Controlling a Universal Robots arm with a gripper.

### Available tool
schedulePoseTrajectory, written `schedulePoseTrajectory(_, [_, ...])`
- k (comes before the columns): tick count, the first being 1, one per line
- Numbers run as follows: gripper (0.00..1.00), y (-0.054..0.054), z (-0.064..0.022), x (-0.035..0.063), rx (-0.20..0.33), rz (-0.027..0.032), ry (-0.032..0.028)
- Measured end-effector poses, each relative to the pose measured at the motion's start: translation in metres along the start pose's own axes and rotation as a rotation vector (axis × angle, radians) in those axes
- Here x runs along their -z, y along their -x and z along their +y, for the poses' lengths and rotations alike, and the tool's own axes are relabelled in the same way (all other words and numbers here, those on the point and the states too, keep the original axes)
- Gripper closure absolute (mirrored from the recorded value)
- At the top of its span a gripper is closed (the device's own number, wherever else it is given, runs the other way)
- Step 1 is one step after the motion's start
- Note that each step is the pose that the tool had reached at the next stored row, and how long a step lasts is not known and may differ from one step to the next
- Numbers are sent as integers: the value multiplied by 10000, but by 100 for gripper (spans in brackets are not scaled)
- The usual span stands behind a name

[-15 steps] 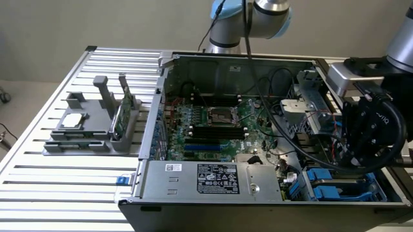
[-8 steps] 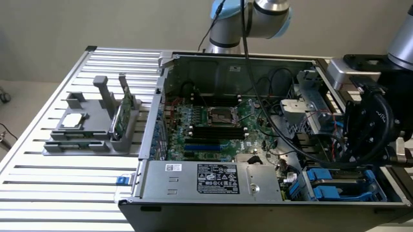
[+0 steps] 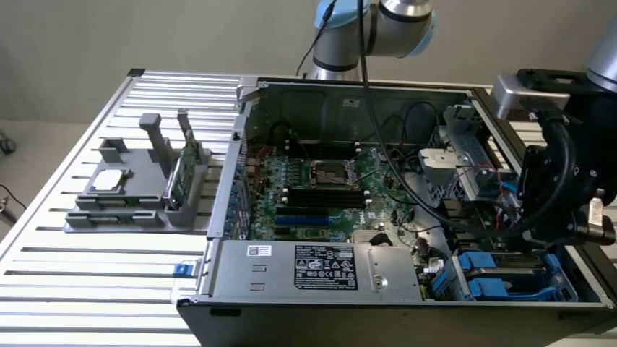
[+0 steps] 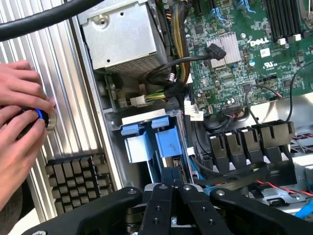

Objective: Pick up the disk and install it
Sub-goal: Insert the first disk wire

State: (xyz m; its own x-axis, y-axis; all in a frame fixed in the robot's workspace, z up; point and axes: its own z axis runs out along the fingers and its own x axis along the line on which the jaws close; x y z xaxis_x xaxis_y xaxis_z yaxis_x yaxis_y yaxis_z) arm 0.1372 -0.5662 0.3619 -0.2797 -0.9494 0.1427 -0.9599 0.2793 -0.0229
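Note:
The disk sits edge-on in the drive bay at the case's front corner, and its blue carrier frame [image 4: 166, 142] [image 3: 501, 278] is what shows of it. My gripper [image 4: 175, 187] hangs just above that bay. Its black fingers [image 4: 159, 196] are shut against each other with nothing between them. They stay apart from the blue carrier. In the exterior view the arm's black wrist assembly [image 3: 564, 173] stands over the case's right side, above the bay.
A person's hands [image 4: 19, 98] rest on the slatted table beside the case, around a small black knob with a blue ring [image 4: 38, 115]. Inside the case are the motherboard [image 3: 318, 188], power supply [image 3: 308, 267], a metal cage [image 4: 122, 34] and loose cables [image 4: 166, 78]. A grey fixture [image 3: 135, 202] stands at the exterior view's left.

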Motion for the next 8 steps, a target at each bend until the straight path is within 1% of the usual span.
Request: schedulePoseTrajectory(8, [89,-16,-3,112,-1124,28,162])
